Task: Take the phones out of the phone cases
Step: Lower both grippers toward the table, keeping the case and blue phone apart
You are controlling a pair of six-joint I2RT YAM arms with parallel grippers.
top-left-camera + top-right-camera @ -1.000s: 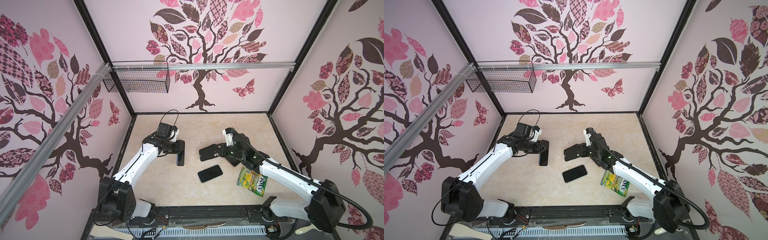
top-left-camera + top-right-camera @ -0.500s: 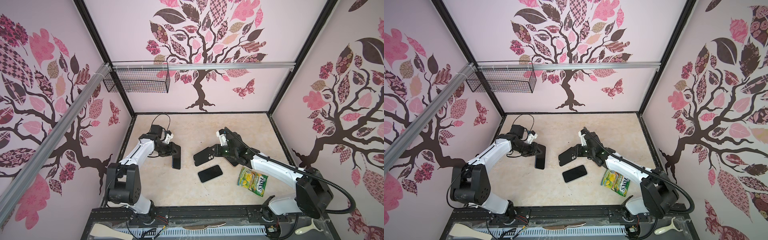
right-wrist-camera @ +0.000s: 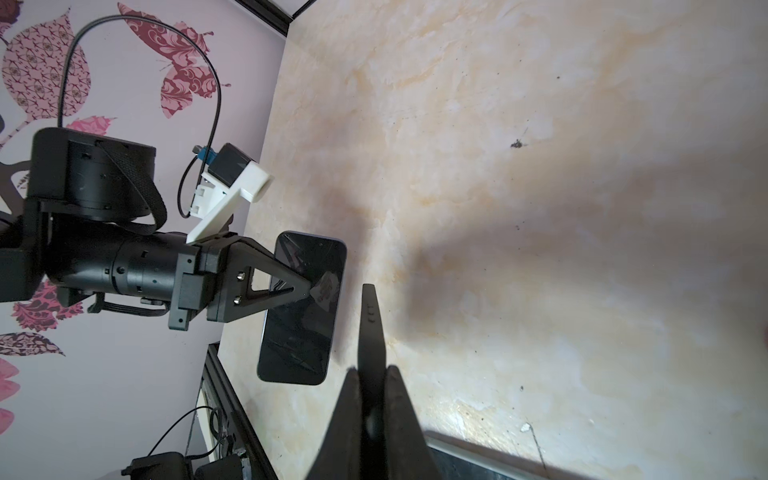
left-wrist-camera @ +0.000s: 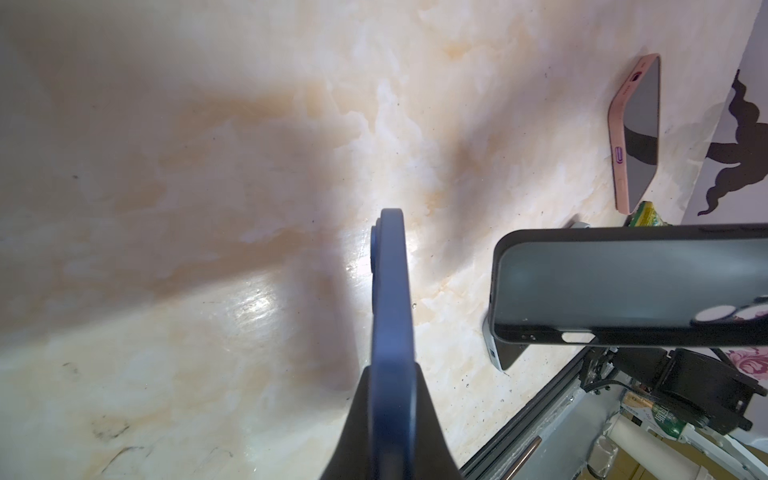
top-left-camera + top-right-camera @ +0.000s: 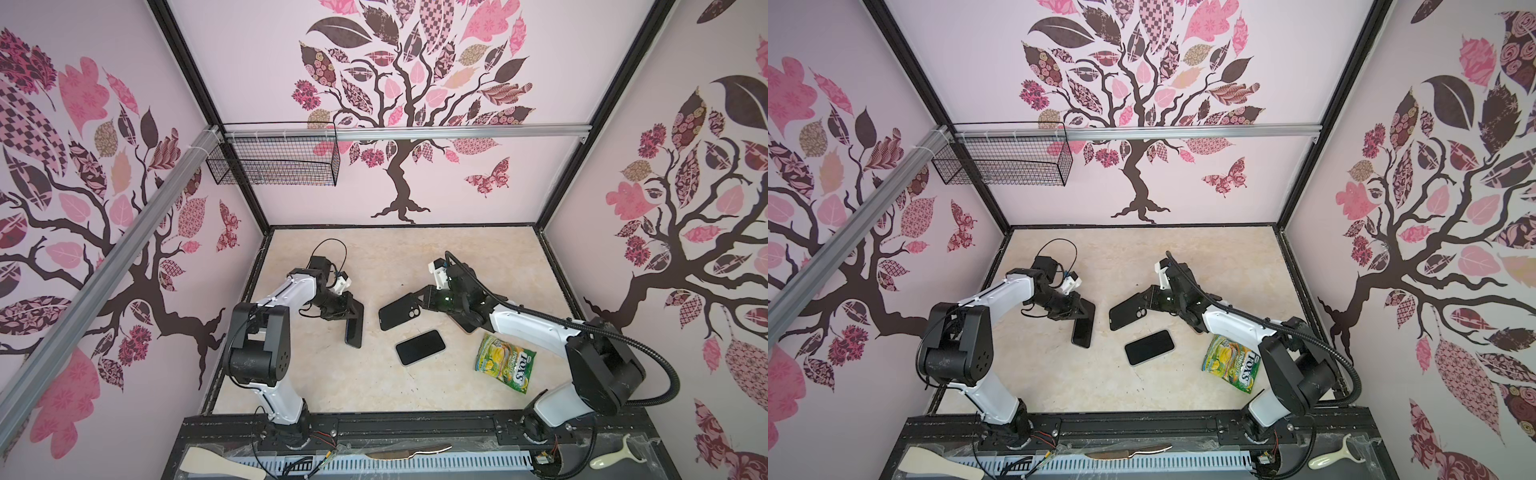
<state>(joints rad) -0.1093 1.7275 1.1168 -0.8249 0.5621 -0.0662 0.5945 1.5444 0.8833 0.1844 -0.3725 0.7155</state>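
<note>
Phone [image 5: 354,328] hangs long axis down, its faces pinched in the left gripper [image 5: 345,311]. The case [image 5: 398,311] (empty, I'd say) hovers just to its right, clamped by the right gripper [image 5: 424,300], the two clearly apart.

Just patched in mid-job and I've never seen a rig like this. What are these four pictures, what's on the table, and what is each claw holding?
The left arm and right arm are white robots working over a marble-look table, each ending in a two-finger gripper. The two wide pictures come from one overhead camera pair. The two close-ups come from cameras on the wrists. The left gripper is shut on a blue phone, seen edge-on in its wrist view. The right gripper is shut on the empty black phone case, so the phone is out. On the table lie a phone in a pink case and a green snack packet.
</note>
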